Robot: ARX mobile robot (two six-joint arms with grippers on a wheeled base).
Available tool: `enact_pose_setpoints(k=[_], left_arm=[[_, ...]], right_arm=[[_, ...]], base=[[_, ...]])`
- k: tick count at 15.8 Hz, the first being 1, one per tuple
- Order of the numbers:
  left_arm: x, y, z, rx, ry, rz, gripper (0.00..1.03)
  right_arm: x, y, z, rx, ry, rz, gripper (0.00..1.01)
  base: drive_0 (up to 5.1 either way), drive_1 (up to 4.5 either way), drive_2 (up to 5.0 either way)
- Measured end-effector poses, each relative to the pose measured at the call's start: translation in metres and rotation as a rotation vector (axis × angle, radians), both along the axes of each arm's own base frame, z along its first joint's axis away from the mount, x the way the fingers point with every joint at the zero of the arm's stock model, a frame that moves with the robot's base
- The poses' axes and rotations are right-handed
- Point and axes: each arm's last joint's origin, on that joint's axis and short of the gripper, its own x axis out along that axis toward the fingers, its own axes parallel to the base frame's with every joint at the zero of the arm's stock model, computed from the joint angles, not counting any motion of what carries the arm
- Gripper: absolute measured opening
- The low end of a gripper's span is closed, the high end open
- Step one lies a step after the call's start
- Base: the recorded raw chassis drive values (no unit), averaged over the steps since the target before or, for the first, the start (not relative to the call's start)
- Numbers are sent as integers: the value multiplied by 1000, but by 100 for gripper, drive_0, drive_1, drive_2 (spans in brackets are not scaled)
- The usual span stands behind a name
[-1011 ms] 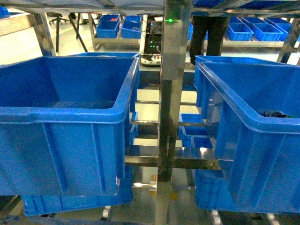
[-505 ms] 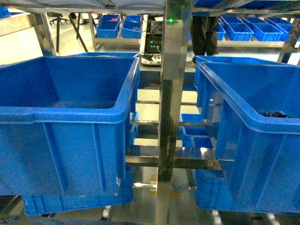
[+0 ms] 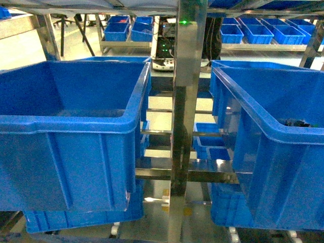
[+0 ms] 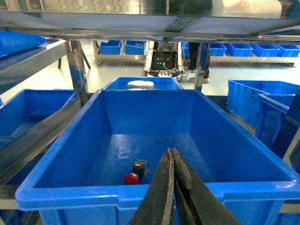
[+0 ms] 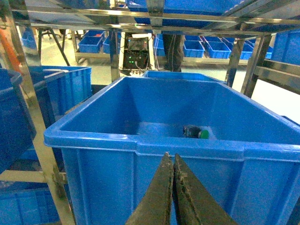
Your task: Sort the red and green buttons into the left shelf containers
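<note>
A red button (image 4: 131, 178) with a black and yellow base lies on the floor of a large blue crate (image 4: 70, 200) in the left wrist view. My left gripper (image 4: 171, 152) hangs shut and empty just over that crate's near rim, right of the button. In the right wrist view a green button (image 5: 203, 134) rests at the back of another big blue crate (image 5: 93, 138). My right gripper (image 5: 169, 157) is shut with nothing in it, in front of this crate's near wall. The head view shows two crates, left (image 3: 76, 124) and right (image 3: 263, 126), but neither gripper.
A shiny steel shelf post (image 3: 187, 101) stands between the two crates. A slanted steel rail (image 4: 37, 138) runs left of the left crate. Behind it another crate holds a white round thing (image 4: 140, 84). Small blue bins (image 3: 276, 33) line a far rack.
A person standing in the background by the far rack has moved left, partly behind the steel post. The crates have not shifted.
</note>
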Motion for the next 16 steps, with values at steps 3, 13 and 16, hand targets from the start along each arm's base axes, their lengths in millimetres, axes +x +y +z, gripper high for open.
enact_pose_setpoints(k=[3,13,16], left_arm=[[-7,0,-17,2,3,2,2],[-24,0,-47,2,1,2,2],[-28,0,-52,2,2,2,2]], right_arm=[[-3,0,0,1,0,0,2],[-13,0,-3,1,8,0,2],[-13,0,-3,1,8,0,2]], base=[[0,0,0],[0,0,0],[0,0,0]])
